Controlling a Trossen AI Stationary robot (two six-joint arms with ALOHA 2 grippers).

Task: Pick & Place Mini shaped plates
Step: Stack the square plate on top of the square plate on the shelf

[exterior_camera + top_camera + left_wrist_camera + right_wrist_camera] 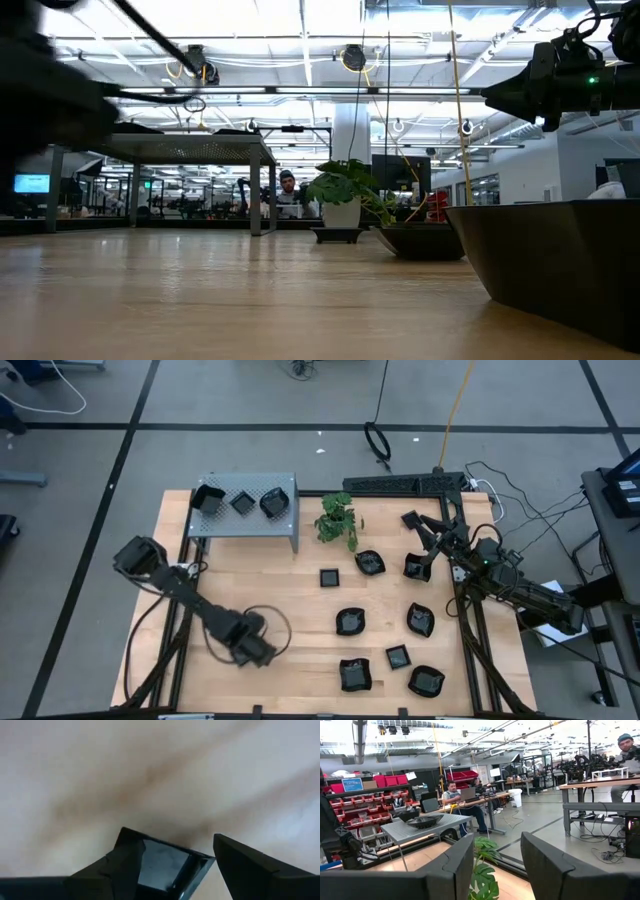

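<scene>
My left gripper (pixel 258 652) hangs over the near left part of the wooden table (pixel 250 580), shut on a small square black plate (pixel 165 865). Several more black mini plates lie flat on the table's right half, among them a square one (pixel 330 577) and a wavy one (pixel 350 622). Three plates (pixel 243 502) rest on the grey perforated box (pixel 245 525) at the far left. My right gripper (pixel 425 540) waits open at the far right, with nothing between its fingers (pixel 465 865). My left gripper pinches the square plate between its two fingers, one finger (pixel 120 865) on one side and the other against the opposite corner edge (pixel 210 860). The fingers point down from above. The plate lies about level across them, its hollow side (pixel 160 862) toward the wrist camera.
A small green plant (pixel 338 520) stands just right of the box. In the low view a large dark plate (pixel 560 260) fills the near right. Bare wood lies between the left gripper and the plates on the right.
</scene>
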